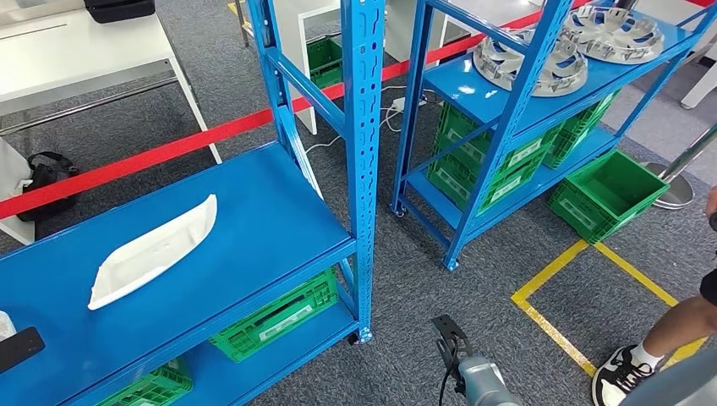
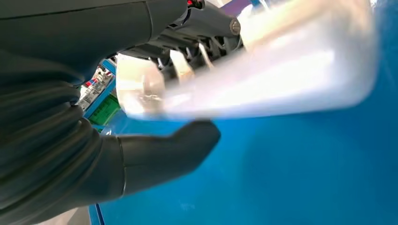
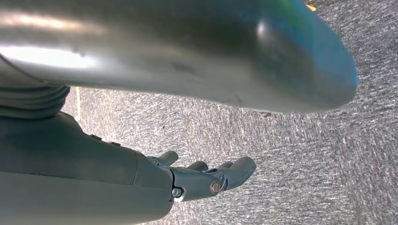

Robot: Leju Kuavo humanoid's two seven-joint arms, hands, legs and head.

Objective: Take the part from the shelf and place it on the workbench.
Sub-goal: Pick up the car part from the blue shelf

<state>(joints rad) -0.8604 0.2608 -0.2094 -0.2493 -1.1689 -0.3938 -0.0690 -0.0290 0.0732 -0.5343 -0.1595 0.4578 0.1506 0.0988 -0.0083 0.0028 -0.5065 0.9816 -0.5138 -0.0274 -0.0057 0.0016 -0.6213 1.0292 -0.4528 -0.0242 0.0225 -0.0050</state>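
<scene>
One white part [image 2: 263, 70] between thumb, fingers [image 2: 187, 61].

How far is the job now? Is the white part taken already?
The grasp is done: the white plastic part is in the left hand. In hand: the left hand grips it between thumb and fingers. Left: carry to the workbench and place. The right hand hangs empty.

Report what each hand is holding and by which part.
The left hand holds a white part. The white part is between the thumb and fingers; the right hand hangs empty over the carpet.
</scene>
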